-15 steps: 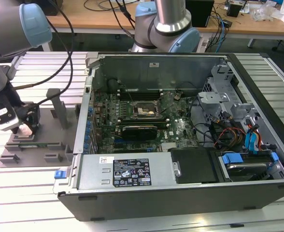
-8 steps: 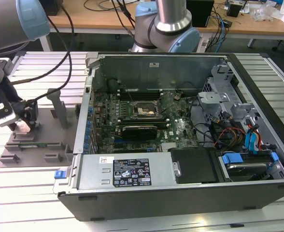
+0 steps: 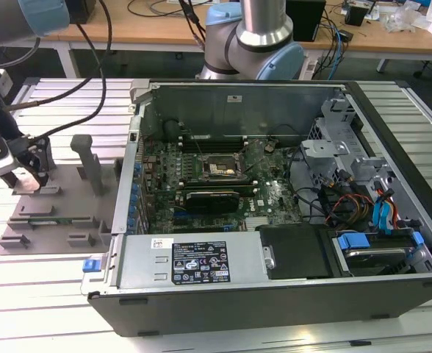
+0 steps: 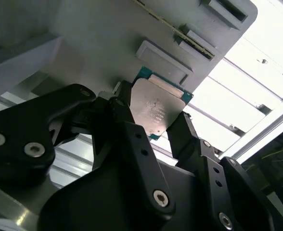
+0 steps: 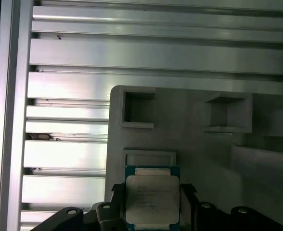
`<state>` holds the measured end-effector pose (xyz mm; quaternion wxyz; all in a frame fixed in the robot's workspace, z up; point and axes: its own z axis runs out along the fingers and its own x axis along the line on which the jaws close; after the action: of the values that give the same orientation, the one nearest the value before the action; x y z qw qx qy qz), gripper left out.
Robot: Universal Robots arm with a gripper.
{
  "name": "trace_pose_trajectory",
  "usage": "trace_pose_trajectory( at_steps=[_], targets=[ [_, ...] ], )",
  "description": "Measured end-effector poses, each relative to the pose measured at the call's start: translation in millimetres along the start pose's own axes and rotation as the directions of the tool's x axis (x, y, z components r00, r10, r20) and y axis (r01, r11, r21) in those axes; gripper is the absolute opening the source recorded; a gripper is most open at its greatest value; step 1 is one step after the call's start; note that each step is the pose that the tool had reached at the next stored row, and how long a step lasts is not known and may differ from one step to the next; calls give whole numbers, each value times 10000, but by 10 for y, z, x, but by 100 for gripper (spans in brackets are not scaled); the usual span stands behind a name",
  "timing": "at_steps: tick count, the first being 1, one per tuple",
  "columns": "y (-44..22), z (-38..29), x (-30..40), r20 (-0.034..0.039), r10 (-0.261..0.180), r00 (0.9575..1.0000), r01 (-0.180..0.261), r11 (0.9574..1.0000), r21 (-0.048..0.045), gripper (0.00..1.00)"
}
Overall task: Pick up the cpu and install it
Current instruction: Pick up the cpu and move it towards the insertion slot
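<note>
Gripper [image 4: 151, 109] jaws narrow, clamped on opposite green edges of the cpu [image 5: 151, 197], near an edge of the grey fixture [image 5: 194, 130]. Judged light, stiff, thin and fragile underneath, so an edge grip suits.

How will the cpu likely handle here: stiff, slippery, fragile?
The cpu looks like a thin flat plate, so probably stiff and light. Its smooth metal top may be slippery. The gripper holds it by its edges, so tilting seems possible.

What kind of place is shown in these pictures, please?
Probably a robotics lab set up for computer assembly: an open computer case with its motherboard lies on a slotted aluminium table, beside a grey fixture, and the gripper holds the cpu.
</note>
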<state>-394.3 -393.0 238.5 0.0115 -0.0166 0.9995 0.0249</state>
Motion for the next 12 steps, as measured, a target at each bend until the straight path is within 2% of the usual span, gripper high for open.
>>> trace_pose_trajectory(
  at_steps=[2, 3, 6, 10, 12],
  targets=[
    [0, -2, 0, -1, 0, 10000, 0, 10000, 1, 55],
    [0, -4, 0, -10, -2, 10000, 2, 10000, 84, 55],
    [1, -26, -1, -9, -3, 10000, 3, 9999, 111, 55],
    [12, -243, -15, -8, -1, 10000, 2, 9999, 110, 55],
    [18, -376, -26, -8, -3, 10000, 3, 9999, 110, 55]
  ],
)
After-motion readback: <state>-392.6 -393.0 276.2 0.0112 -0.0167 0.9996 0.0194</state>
